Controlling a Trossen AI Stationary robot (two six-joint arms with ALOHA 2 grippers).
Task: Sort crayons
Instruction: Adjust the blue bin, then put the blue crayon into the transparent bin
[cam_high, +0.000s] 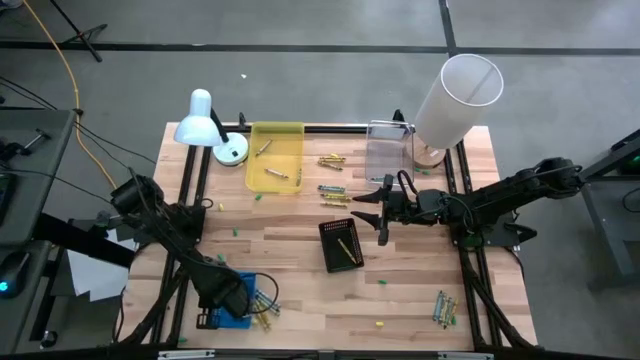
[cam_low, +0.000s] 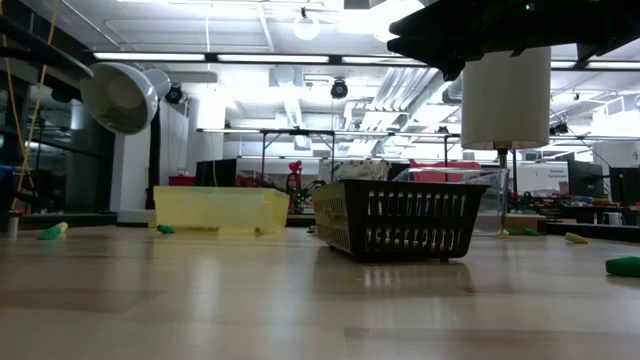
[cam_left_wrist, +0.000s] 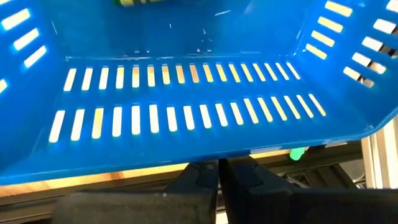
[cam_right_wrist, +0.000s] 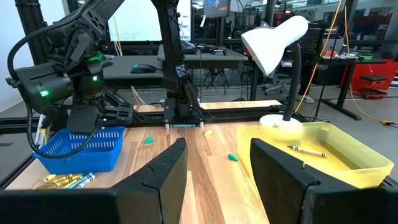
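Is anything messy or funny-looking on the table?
Yes. The blue basket near the left claw sits askew at the table's front edge, with crayons spilled on the wood beside it. More crayons lie loose between the yellow tray and the black basket, and by the front right corner.

Wooden table carries 4 trays, a lamp, and perhaps 15 loose crayons.
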